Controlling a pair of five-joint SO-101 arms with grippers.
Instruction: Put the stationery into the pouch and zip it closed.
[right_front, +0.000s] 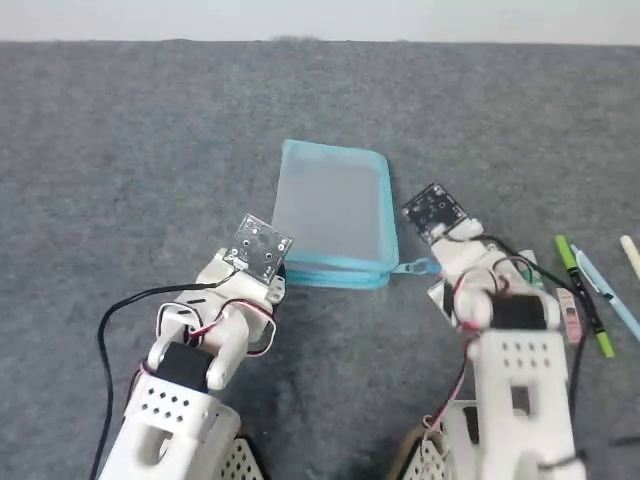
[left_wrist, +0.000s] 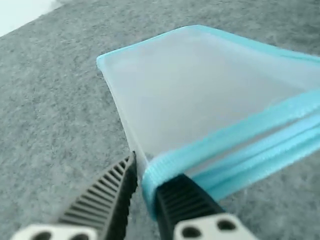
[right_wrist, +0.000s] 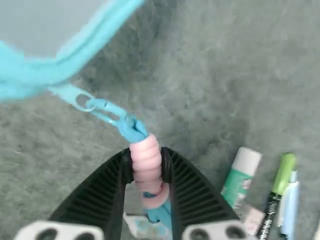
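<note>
My left pincer (left_wrist: 148, 176) is clenched on the near corner of the pouch (right_front: 332, 205), with the teal zip edge pinched between its 2 ribbed fingers. The pouch is translucent with a teal border and has its near edge held up off the grey mat (right_front: 120, 130), between my 2 arms and just beyond them. My right pincer (right_wrist: 147, 157) is clamped on the pink pull (right_wrist: 146, 159), a ribbed pink piece tied by a teal link to the zip slider (right_wrist: 70, 93). The slider sits at the pouch's other near corner. From above, that corner and the teal link show just beside my right wrist. The stationery lies outside the pouch, on the mat to the right of my right arm. There a glue stick (right_wrist: 240, 176) with a white cap lies closest to my pincer. A green marker (right_front: 584, 297) lies next to it, with a blue pen (right_front: 606, 290) just beyond the marker. I cannot tell whether the zip is open or shut along its length.
</note>
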